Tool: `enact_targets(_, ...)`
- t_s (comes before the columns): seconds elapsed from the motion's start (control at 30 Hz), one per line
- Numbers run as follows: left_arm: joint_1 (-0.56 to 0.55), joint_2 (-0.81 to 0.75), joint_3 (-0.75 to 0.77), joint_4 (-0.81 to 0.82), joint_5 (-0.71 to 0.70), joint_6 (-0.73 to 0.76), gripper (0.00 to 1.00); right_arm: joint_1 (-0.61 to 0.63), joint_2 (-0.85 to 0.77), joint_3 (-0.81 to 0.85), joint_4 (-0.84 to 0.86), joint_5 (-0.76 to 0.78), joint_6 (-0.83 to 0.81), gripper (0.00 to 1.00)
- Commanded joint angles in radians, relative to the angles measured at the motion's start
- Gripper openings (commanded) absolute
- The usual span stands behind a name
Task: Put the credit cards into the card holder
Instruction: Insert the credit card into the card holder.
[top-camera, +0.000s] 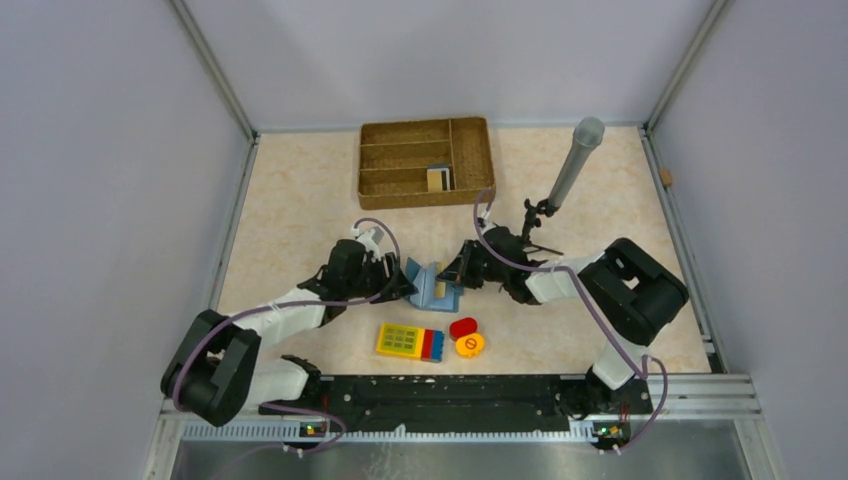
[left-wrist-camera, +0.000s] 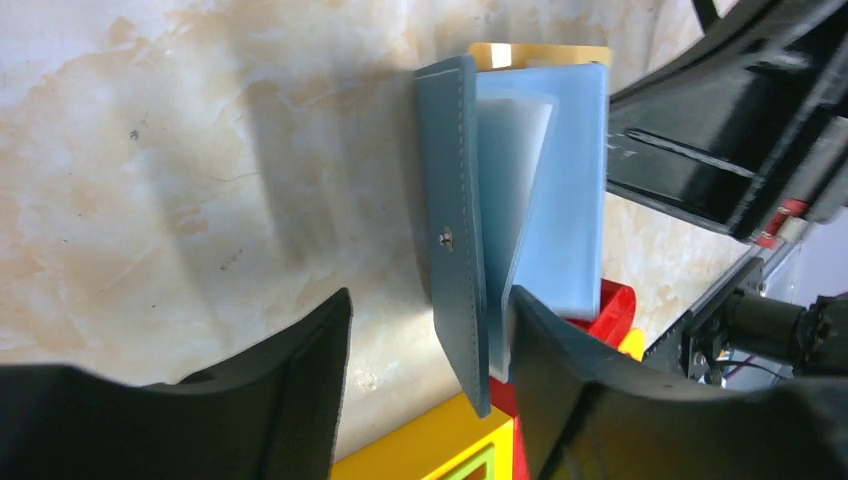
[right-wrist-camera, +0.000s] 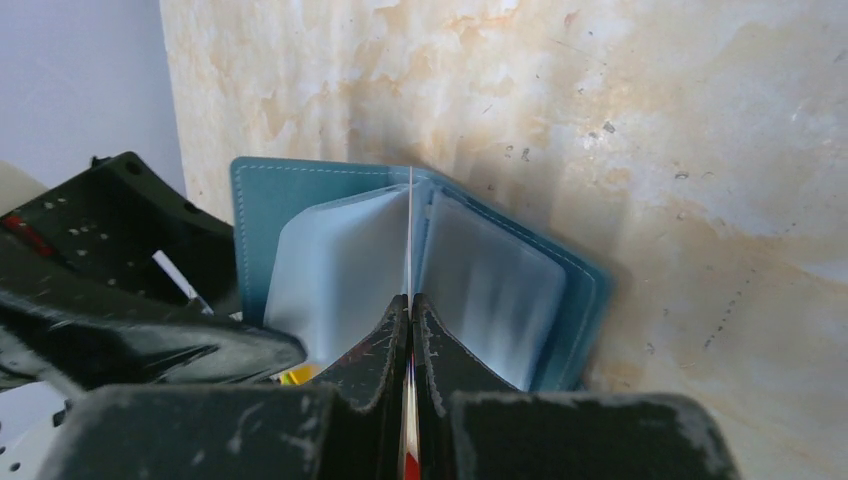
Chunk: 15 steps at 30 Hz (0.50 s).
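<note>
The teal card holder (top-camera: 430, 286) stands open on the table between my two grippers. My left gripper (left-wrist-camera: 430, 300) is open; the holder's outer cover (left-wrist-camera: 455, 260) stands between its fingers, close against the right one and apart from the left. My right gripper (right-wrist-camera: 411, 300) is shut on a thin credit card (right-wrist-camera: 410, 235), seen edge-on, whose far end reaches in between the holder's pale blue pockets (right-wrist-camera: 335, 265). A tan-yellow card (left-wrist-camera: 540, 52) pokes out beyond the holder's far edge. Other cards (top-camera: 438, 178) lie in the wicker tray.
The brown wicker divided tray (top-camera: 400, 160) sits at the back. A yellow keypad block (top-camera: 408, 342), a red piece (top-camera: 462, 327) and an orange disc (top-camera: 470, 345) lie just in front of the holder. A grey tube (top-camera: 576, 160) stands at the right rear.
</note>
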Motion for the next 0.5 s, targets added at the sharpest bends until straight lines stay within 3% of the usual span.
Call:
enact_targets(0.0, 0.008, -0.080, -0.015, 0.026, 0.029, 0.020, 0.63, 0.009, 0.018, 0.040, 0.025, 0.013, -0.008, 0.00)
enact_targets(0.27, 0.007, -0.090, 0.028, -0.016, 0.061, 0.046, 0.83, 0.031, -0.038, 0.065, 0.009, 0.010, -0.017, 0.00)
enact_targets(0.47, 0.008, -0.063, 0.050, -0.018, 0.073, 0.050, 0.87, 0.052, -0.071, 0.096, -0.043, 0.025, -0.043, 0.00)
